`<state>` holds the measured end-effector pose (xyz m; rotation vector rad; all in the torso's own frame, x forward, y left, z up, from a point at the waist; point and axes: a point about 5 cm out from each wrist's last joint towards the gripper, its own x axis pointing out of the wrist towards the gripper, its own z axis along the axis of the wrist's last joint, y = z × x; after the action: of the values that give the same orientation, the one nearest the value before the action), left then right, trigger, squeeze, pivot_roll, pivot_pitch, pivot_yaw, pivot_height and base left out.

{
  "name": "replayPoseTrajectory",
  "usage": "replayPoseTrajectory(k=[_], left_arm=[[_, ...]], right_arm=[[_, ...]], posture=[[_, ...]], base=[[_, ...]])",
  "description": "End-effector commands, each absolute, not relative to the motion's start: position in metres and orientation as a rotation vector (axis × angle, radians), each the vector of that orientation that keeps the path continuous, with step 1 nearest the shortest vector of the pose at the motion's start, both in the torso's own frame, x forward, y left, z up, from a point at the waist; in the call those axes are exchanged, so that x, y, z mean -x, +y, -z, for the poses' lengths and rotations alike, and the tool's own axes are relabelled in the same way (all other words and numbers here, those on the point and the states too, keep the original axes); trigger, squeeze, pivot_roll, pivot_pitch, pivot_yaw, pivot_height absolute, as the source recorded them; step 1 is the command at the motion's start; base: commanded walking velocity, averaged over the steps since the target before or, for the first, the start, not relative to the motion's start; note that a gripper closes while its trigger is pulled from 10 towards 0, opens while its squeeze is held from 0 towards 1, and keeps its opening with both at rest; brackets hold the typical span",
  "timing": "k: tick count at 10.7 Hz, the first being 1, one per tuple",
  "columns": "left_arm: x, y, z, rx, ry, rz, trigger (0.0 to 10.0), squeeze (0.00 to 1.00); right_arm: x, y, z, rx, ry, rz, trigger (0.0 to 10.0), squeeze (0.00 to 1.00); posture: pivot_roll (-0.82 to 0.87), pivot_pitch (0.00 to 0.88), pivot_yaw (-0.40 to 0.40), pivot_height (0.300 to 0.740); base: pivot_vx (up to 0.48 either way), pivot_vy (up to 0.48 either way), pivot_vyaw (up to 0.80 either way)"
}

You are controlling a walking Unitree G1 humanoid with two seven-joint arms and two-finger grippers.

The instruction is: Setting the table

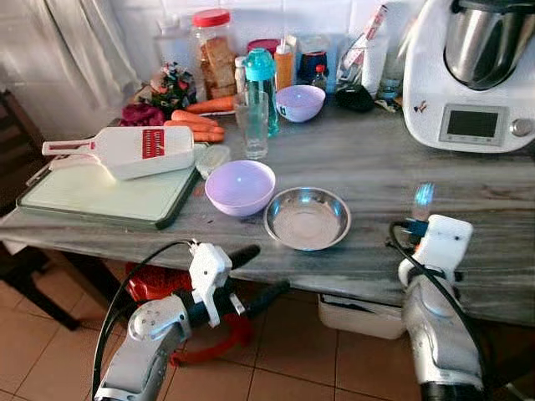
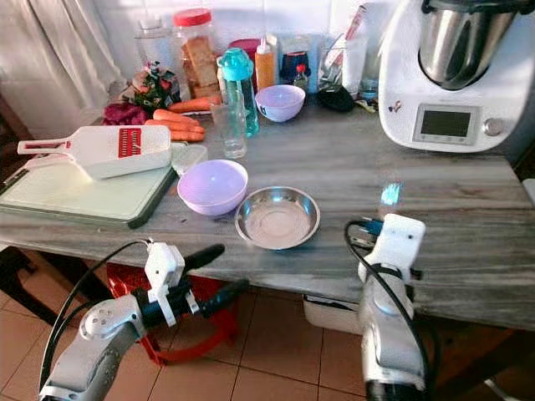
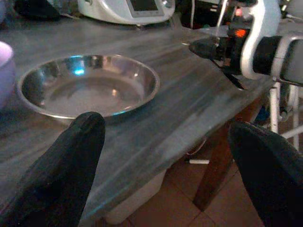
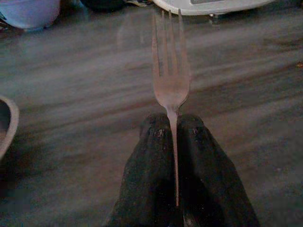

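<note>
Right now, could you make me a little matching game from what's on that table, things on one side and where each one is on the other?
Things:
1. fork
2. steel bowl
3. white slicer
4. lilac bowl

Places:
A. lying on the green cutting board
B. clamped in the right tool
C. just left of the steel bowl
D. near the table's front edge, ahead of the open left tool

Pairs: 1-B, 2-D, 3-A, 4-C

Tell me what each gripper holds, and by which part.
The right gripper pinches a fork by its handle, tines pointing forward. The left gripper is open and holds nothing.
</note>
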<state>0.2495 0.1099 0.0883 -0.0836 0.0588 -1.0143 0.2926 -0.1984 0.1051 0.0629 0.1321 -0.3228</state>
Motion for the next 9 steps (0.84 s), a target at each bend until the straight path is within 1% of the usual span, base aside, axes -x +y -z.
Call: replayPoseTrajectory(k=[1,3,5,6,9], left_arm=[[-0.249,0.111,-0.093,0.059,0.051,1.041,10.0,0.00],[-0.244,0.114,-0.093,0.037,0.079,1.092,10.0,0.00],[-0.242,0.115,-0.094,0.048,0.082,1.086,10.0,0.00],[-0.242,0.111,-0.097,0.048,0.078,1.098,10.0,0.00],[-0.247,0.102,-0.106,0.049,0.053,1.116,10.0,0.00]], right_arm=[[-0.297,-0.196,-0.108,-0.070,0.133,0.307,10.0,0.00],[-0.309,-0.184,-0.103,-0.112,0.180,0.242,10.0,0.00],[-0.315,-0.173,-0.102,-0.131,0.197,0.208,10.0,0.00],[-0.320,-0.165,-0.097,-0.148,0.228,0.190,10.0,0.00],[-0.327,-0.154,-0.094,-0.141,0.249,0.149,10.0,0.00]], posture=[[-0.02,0.000,0.083,0.740],[0.00,0.000,0.084,0.740],[0.00,0.000,0.087,0.740],[0.00,0.000,0.086,0.740],[0.00,0.000,0.084,0.740]], base=[[0.000,0.000,0.00],[0.000,0.000,0.00],[0.000,0.000,0.00],[0.000,0.000,0.00],[0.000,0.000,0.00]])
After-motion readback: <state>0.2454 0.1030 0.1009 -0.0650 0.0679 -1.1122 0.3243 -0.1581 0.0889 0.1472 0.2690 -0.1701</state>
